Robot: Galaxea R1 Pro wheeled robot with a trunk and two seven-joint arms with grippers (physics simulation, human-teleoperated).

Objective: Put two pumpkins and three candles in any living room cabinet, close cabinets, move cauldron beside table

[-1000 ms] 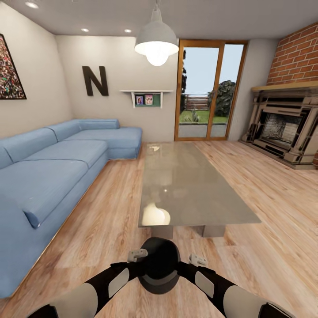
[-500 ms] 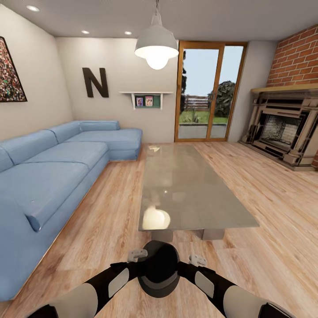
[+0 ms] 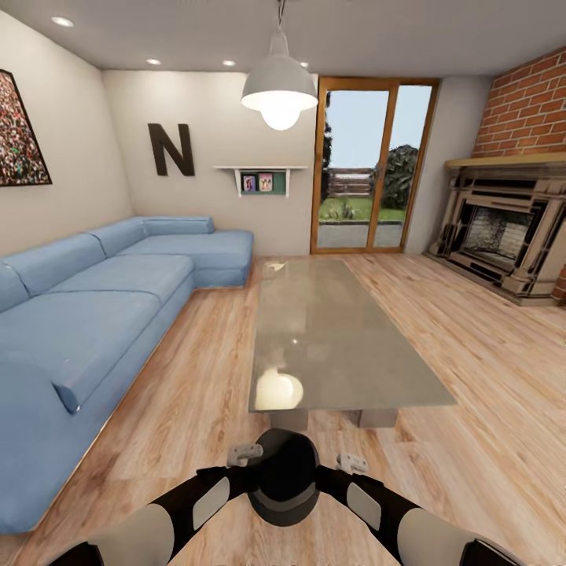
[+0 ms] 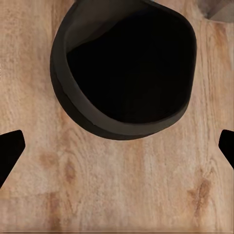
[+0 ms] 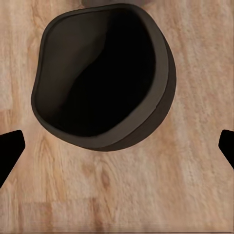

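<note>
- The left arm (image 3: 169, 511) is showing a matte black shell with a pale grey rounded-rectangle panel set into its forearm.
- Nearer the camera that arm is swelling into a light grey, smooth, rounded segment.
- The right arm (image 3: 385, 511) is mirroring it: black casing, a pale grey inset panel, then a light grey bulbous segment.
- A small light grey block with a dark slot is sitting on each wrist, at the far end of the black casing.
- The left gripper's fingertips (image 4: 9, 151) are appearing as plain, flat black wedges with no markings.
- The right gripper's fingertips (image 5: 9, 151) are looking the same: solid black, tapering, unmarked.
</note>
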